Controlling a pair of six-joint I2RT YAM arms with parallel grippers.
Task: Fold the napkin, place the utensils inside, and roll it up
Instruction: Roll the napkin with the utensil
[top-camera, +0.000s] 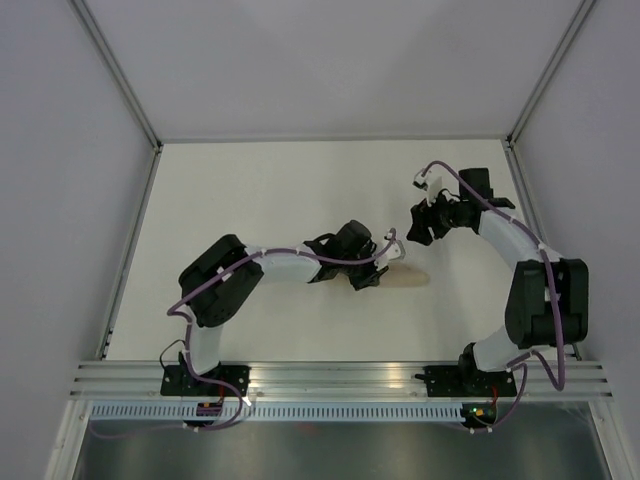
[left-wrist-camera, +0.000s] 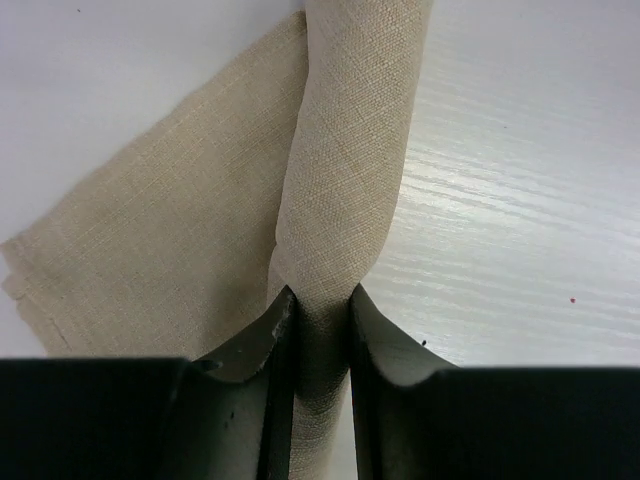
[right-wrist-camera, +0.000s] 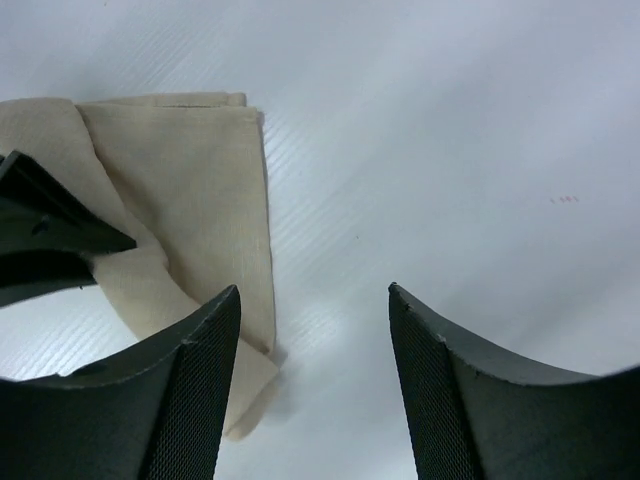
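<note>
- Your left gripper (left-wrist-camera: 320, 300) pinches the napkin (left-wrist-camera: 345, 150) at its rolled part; your right gripper (right-wrist-camera: 314, 295) gapes wide, empty.
- Rolling looks partway: one flat flap is unrolled, and no utensils show.

Legible markings, entry: none. From my remote station I can read no text, label, brand, number or sign in the overhead view or in either wrist view.
</note>
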